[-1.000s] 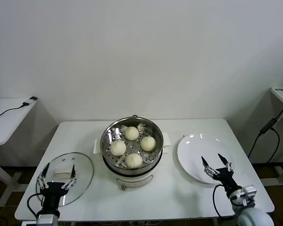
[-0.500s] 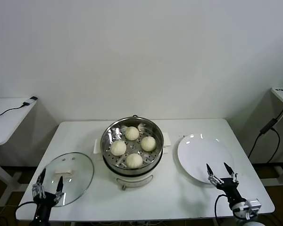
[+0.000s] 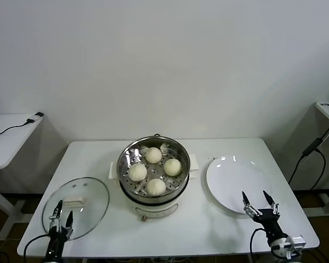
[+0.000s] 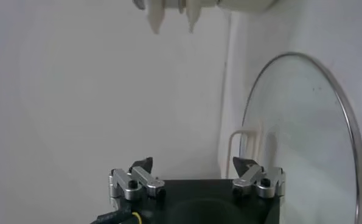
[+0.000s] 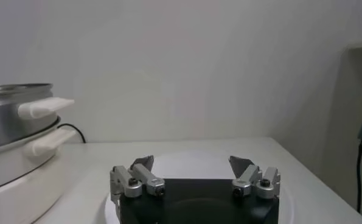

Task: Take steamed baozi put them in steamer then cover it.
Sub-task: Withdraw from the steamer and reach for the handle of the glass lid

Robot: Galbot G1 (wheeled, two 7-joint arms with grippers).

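Note:
The steel steamer [image 3: 127, 167] stands on its cream-white base at the table's middle and holds several cream-white baozi [image 3: 153, 155]. It also shows in the right wrist view [image 5: 10, 115]. The glass cover [image 3: 93, 203] with its white handle lies flat on the table at front left, and shows in the left wrist view [image 4: 302, 134]. My left gripper [image 3: 61, 218] is open and empty, low at the cover's front edge. My right gripper [image 3: 257, 201] is open and empty, low at the front edge of the white plate [image 3: 230, 178].
The white plate [image 5: 193, 161] lies bare right of the steamer. A side table [image 3: 8, 137] with a cable stands at far left. A black cable [image 3: 310, 150] hangs at far right. The table's front edge [image 3: 170, 253] runs close to both grippers.
Both arms have drawn back toward the table's front edge, the left one also down. The left gripper has come off the cover's handle area. The steamer, baozi and cover have not moved.

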